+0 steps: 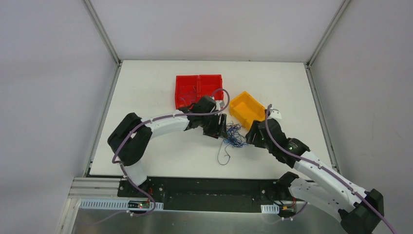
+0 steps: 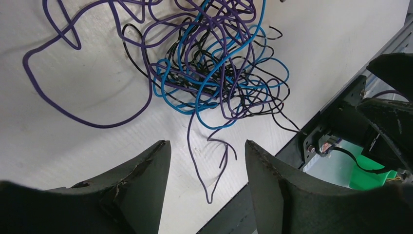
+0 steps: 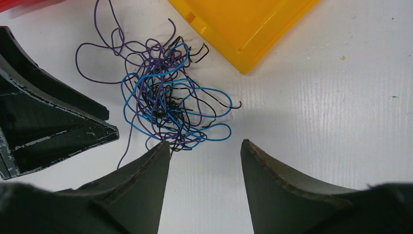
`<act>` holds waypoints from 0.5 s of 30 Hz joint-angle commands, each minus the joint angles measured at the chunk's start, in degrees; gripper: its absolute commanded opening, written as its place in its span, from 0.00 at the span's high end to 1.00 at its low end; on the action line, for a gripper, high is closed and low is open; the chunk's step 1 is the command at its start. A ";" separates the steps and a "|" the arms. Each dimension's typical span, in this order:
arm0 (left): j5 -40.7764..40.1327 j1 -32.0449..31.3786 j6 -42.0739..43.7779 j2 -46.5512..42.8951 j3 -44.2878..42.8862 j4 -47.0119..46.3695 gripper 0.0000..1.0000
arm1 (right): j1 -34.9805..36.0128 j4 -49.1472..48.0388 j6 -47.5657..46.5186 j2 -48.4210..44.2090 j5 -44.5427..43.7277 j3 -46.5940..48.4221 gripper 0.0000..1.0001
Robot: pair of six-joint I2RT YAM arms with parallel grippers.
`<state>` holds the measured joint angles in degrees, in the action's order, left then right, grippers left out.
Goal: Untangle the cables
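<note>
Cables lie centre of the surface, between left claw and right claw; both spread, empty, equally near.

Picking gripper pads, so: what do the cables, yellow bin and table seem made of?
Cables: probably plastic-insulated wire, smooth, slight sheen; they hold springy curls. Bin: likely moulded plastic, glossy, uniform yellow, crisp rim. Table: white, matte, fine parallel ridges; perhaps corrugated plastic sheet or painted board.
</note>
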<state>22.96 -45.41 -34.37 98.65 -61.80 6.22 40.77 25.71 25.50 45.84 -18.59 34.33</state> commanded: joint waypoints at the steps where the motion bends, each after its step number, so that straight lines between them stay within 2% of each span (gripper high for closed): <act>1: 1.56 -0.77 -2.23 1.63 -2.52 0.37 0.42 | -0.24 -0.25 0.17 1.25 0.21 1.11 0.42; 8: 1.64 -3.12 -2.44 -2.30 2.76 0.71 0.43 | -0.26 -1.57 -0.14 1.86 0.96 0.92 0.41; 15: 1.38 -6.20 -3.73 -0.26 2.19 2.68 0.46 | -0.34 -2.29 -0.28 4.61 2.15 1.92 0.41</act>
<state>23.70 -50.35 -36.88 98.87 -59.42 7.53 40.73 25.02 25.45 49.36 -17.30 34.33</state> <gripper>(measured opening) 0.549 0.586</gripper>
